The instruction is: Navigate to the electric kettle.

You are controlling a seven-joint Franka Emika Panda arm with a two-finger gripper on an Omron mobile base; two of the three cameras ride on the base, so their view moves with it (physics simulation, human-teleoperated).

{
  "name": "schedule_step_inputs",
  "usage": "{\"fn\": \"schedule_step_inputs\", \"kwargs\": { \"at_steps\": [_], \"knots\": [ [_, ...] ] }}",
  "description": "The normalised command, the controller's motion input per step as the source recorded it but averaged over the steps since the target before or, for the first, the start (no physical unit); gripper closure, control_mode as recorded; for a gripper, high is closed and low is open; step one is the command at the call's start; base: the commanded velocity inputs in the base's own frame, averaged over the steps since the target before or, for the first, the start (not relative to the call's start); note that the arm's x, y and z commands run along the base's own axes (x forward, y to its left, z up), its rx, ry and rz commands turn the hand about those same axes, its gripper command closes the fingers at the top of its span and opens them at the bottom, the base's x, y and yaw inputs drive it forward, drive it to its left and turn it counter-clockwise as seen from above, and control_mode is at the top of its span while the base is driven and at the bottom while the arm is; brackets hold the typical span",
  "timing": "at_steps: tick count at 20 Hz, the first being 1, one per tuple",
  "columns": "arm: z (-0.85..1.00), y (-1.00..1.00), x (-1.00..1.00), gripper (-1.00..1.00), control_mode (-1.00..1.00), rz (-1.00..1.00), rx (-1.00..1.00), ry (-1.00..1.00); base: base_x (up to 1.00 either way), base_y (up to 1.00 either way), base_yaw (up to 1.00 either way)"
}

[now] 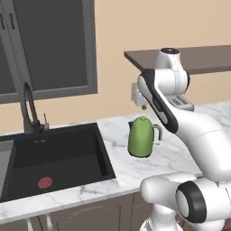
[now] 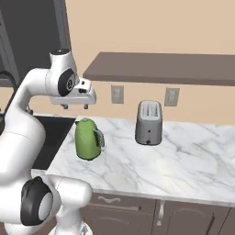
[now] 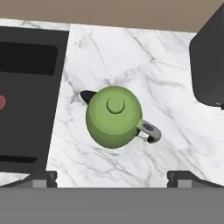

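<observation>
Here the white arm bends up high, and the gripper (image 2: 75,106) hangs over the kettle (image 2: 88,139), pointing down. Its fingers (image 3: 41,178) are spread wide and hold nothing. The green kettle (image 3: 113,116) stands on the marble counter (image 2: 183,160) beside the black sink (image 1: 54,158). Farther back is a silver toaster (image 2: 149,122).
</observation>
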Motion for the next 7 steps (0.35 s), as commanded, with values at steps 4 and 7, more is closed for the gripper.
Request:
{"fn": "schedule_step_inputs", "kwargs": {
  "at_steps": [4, 7],
  "knots": [
    [0.0, 0.0, 0.0, -1.0, 1.0, 0.0, 0.0, 0.0, 0.92, 0.15, 0.0],
    [0.0, 0.0, 0.0, -1.0, 1.0, 0.0, 0.0, 0.0, 0.83, 0.1, 0.0]
  ]
}}
